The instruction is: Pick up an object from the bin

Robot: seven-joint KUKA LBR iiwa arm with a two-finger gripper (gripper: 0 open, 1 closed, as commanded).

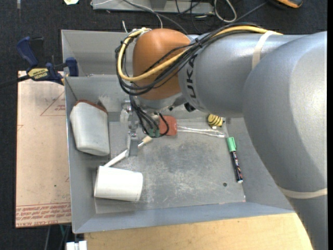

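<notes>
Arm (223,82) reads "UKA". Gripper (134,142) sits left-middle in bin (182,171), just above lying white cup (118,185); its opening can't be told. Bare floor toward green-capped marker (234,158).

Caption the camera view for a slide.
Gripper low in the bin, near a white cup on its side; marker at right.

White cup (118,185), red block (169,126), black marker (237,165) with green cap (231,143), yellow-and-black striped toy (215,120), grey bin (182,178).

The grey arm (244,82) bears the letters "UKA".
</notes>
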